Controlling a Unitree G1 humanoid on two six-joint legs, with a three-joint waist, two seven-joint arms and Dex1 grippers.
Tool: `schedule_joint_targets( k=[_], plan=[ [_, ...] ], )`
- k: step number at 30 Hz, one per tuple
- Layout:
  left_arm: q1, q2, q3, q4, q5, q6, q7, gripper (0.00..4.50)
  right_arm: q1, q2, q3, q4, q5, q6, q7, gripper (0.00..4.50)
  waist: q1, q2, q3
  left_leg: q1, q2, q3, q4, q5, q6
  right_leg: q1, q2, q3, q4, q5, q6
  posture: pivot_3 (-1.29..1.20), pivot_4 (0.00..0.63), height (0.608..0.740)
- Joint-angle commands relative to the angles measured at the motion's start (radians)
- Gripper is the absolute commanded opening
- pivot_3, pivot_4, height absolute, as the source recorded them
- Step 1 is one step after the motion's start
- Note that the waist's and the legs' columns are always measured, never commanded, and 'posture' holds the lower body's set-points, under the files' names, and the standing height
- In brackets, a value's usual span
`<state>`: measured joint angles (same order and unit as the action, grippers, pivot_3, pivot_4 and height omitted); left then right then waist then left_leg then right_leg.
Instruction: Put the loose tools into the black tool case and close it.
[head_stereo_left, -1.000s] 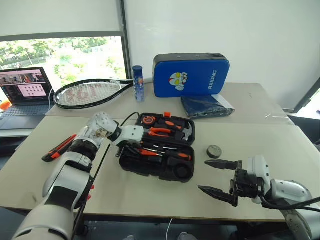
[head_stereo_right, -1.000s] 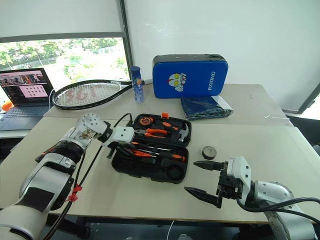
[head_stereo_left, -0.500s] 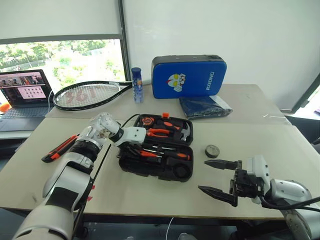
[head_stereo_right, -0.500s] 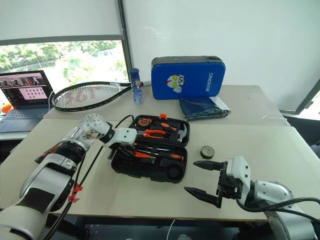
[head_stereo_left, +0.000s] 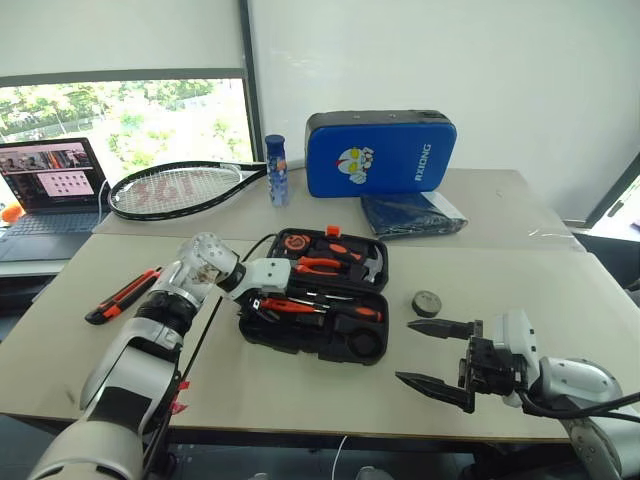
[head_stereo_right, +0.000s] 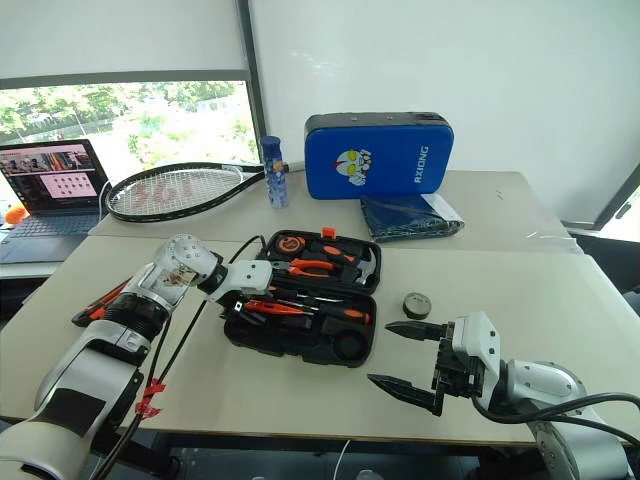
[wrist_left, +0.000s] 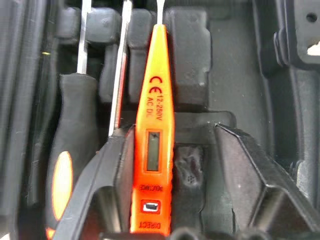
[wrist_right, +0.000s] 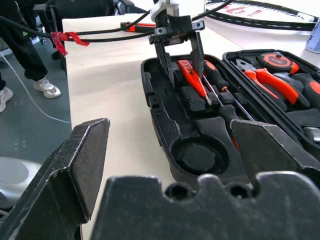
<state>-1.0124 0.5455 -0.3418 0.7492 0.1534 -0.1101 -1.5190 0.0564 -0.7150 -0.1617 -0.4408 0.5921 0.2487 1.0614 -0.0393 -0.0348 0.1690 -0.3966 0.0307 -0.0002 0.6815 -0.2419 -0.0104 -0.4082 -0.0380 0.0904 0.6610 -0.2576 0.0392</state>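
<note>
The black tool case (head_stereo_left: 292, 337) lies open in the middle of the table. My left gripper (wrist_left: 172, 135) points down into the left end of its near half, open. The slim orange tool (wrist_left: 155, 140) lies in a moulded slot between its fingers, with a gap on one side. A screwdriver (wrist_left: 75, 150) with an orange-black handle rests in the slot beside it. The orange-black utility knife (head_stereo_left: 122, 296) lies on the table left of the case. A small black tape roll (head_stereo_left: 427, 303) sits to the case's right. My right gripper (head_stereo_left: 406, 352) hovers open and empty at the front right.
A tape measure, pliers (head_stereo_left: 318, 264) and a hammer fill the case's far half. Behind it lie a racket (head_stereo_left: 180, 188), a blue bottle (head_stereo_left: 276, 168), a blue padded bag (head_stereo_left: 380, 150) and a dark folded cloth (head_stereo_left: 412, 212). A laptop (head_stereo_left: 45, 185) stands far left.
My left gripper's fingers have spread apart around the slim orange tool, which now lies in its slot. The right arm has kept still.
</note>
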Motion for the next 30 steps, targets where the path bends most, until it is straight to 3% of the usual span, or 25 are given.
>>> schedule_joint_targets(
  k=[1,7,10,15,30],
  plan=[
    [-0.013,0.015,0.046,-0.058,-0.06,-0.01,-0.019,2.65,0.001,0.002,-0.004,-0.009,0.001,-0.02,0.005,4.5,0.001,0.0,0.0,0.0,0.0,0.0,0.0,0.0,0.0,0.0,0.0,0.0,0.0,0.0,0.0,0.0,0.15,0.74],
    [-0.009,0.047,0.078,-0.046,-0.092,-0.025,-0.003,2.65,-0.001,0.003,0.0,-0.005,0.002,-0.017,0.009,4.5,-0.002,0.0,0.0,-0.002,0.0,0.0,0.0,0.0,0.0,-0.002,0.0,0.0,0.0,0.0,-0.001,0.0,0.15,0.74],
    [0.001,0.04,0.091,-0.028,-0.104,-0.027,0.025,1.97,-0.005,0.004,0.004,-0.002,0.001,-0.018,0.009,4.5,-0.001,0.0,0.0,-0.002,0.0,-0.001,0.0,0.0,0.0,-0.002,0.0,0.0,0.0,0.0,-0.001,0.0,0.15,0.74],
    [0.015,0.028,0.093,0.01,-0.103,-0.038,0.044,0.12,-0.013,0.002,0.005,0.003,0.002,-0.02,0.008,4.5,0.001,0.0,0.0,-0.002,0.0,-0.001,0.0,0.0,0.0,-0.002,0.0,0.0,-0.001,0.0,-0.001,0.0,0.15,0.74],
    [0.039,0.011,0.038,0.072,-0.035,-0.048,0.076,0.05,-0.026,0.002,0.007,0.004,0.0,-0.019,-0.001,4.5,0.002,0.0,0.0,-0.002,0.0,-0.001,0.0,0.0,0.0,-0.002,0.0,0.0,-0.001,0.001,-0.001,0.0,0.15,0.74]
  ],
)
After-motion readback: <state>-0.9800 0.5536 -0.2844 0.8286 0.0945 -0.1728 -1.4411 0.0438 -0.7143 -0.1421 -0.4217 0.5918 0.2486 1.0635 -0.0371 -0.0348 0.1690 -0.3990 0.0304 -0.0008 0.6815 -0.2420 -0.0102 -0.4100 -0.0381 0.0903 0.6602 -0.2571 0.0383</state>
